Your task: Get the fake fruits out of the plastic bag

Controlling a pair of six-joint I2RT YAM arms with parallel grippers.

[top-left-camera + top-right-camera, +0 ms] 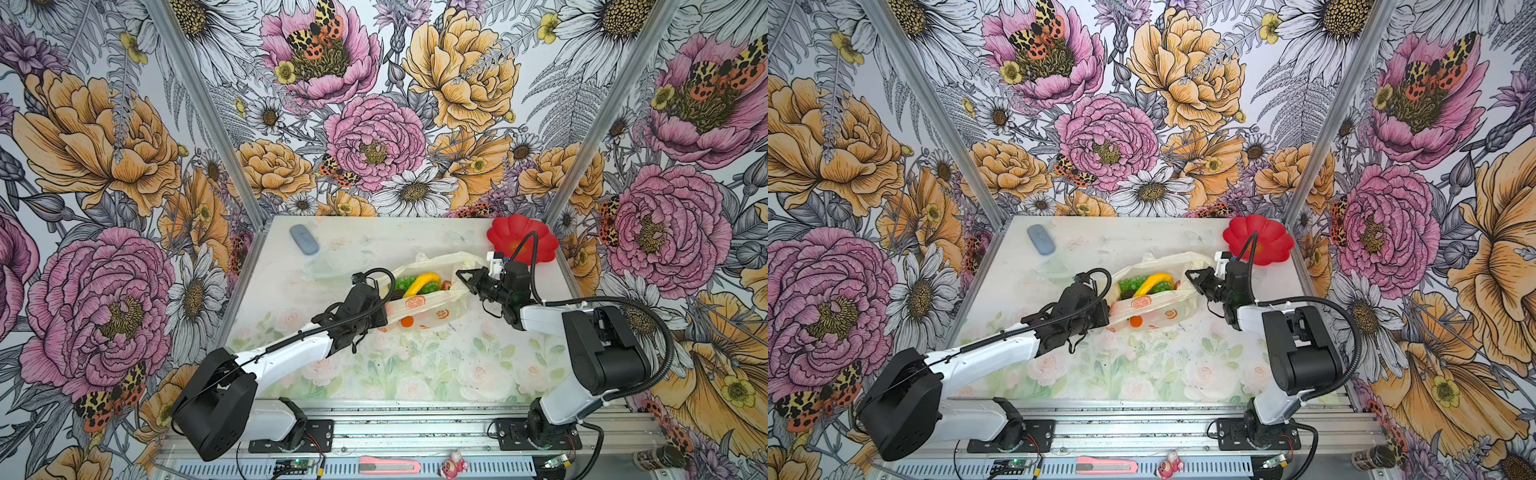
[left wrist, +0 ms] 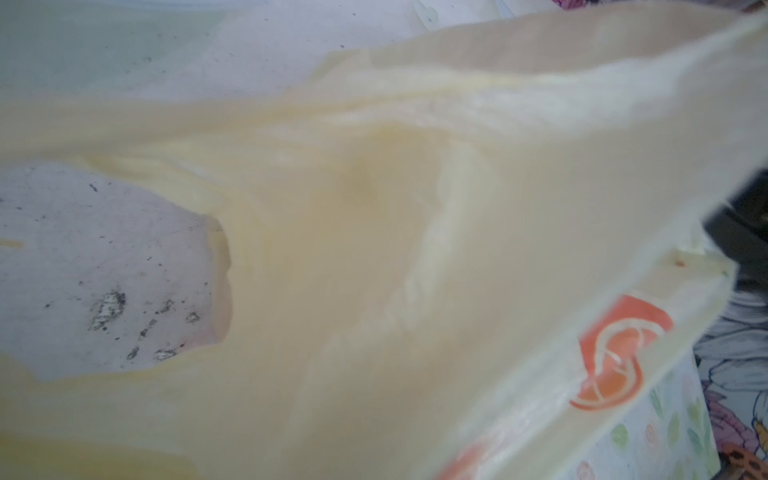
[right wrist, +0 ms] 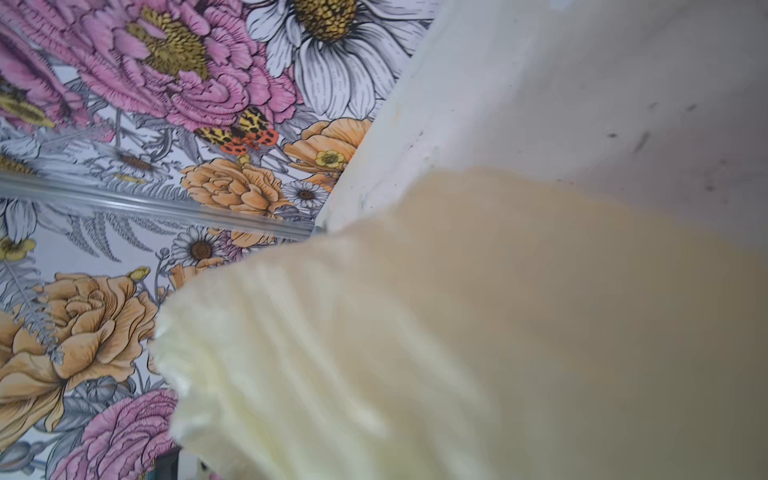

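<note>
The plastic bag (image 1: 424, 309) (image 1: 1154, 311) lies mid-table, pale yellow with printed orange slices, and its mouth is stretched open between both grippers. Inside are fake fruits: a yellow banana (image 1: 422, 281) (image 1: 1155, 281), green grapes (image 1: 402, 283) (image 1: 1128, 285), a red piece (image 1: 446, 284) and a dark brown piece (image 1: 397, 295). My left gripper (image 1: 385, 311) (image 1: 1107, 309) is shut on the bag's left end. My right gripper (image 1: 460, 275) (image 1: 1188, 275) is shut on its right end. Bag film (image 2: 374, 249) (image 3: 457, 332) fills both wrist views and hides the fingers.
A red flower-shaped plate (image 1: 521, 239) (image 1: 1258, 239) sits at the back right, behind the right wrist. A grey-blue oblong object (image 1: 304, 239) lies at the back left, with a clear plastic piece (image 1: 328, 266) near it. A pink box cutter (image 1: 388, 465) rests on the front rail.
</note>
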